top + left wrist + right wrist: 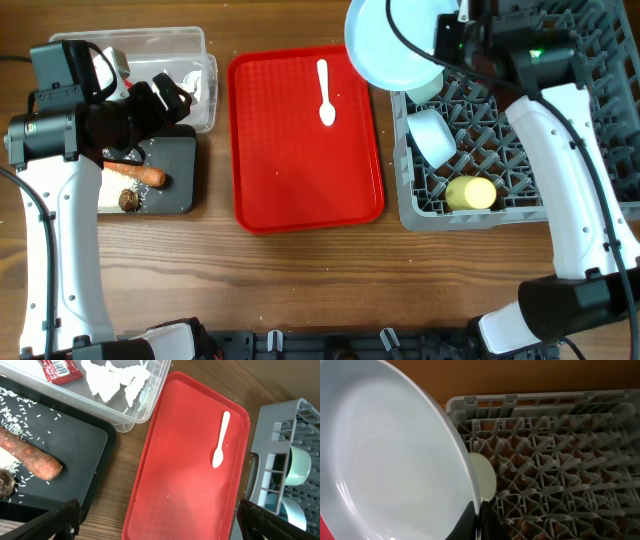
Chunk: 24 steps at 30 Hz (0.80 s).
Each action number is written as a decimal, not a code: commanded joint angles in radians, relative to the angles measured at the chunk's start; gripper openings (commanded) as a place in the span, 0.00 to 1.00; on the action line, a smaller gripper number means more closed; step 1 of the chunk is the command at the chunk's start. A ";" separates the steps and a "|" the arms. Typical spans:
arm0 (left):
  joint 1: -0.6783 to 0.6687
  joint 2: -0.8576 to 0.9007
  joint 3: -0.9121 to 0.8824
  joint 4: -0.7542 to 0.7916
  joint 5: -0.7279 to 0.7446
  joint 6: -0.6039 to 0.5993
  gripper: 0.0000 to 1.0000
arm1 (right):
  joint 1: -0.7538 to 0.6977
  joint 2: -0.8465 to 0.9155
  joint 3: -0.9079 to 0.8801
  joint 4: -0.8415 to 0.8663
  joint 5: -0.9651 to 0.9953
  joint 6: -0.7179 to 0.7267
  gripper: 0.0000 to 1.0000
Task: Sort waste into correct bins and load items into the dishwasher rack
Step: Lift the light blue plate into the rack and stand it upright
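My right gripper (440, 40) is shut on the rim of the pale blue plate (385, 45), held above the left edge of the grey dishwasher rack (415, 205); the plate fills the left half of the right wrist view (390, 460). Two mint bowls (432, 135) and a yellow cup (470, 193) sit in the rack. The white spoon (325, 93) lies on the red tray (305, 190). My left gripper (155, 522) is open and empty above the back part of the black tray. The carrot (135, 173), rice and brown lump (128, 200) lie in the black tray (180, 160). Wrapper (57, 370) and paper (115, 380) are in the clear tub (190, 45).
The red serving tray lies between the bins and the rack. Bare wooden table (300, 280) shows in front. The rack (272, 460) stands just right of the red tray.
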 commanded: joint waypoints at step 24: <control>0.005 0.005 0.008 0.003 -0.005 -0.008 1.00 | -0.087 0.220 -0.010 -0.013 0.553 -0.513 0.04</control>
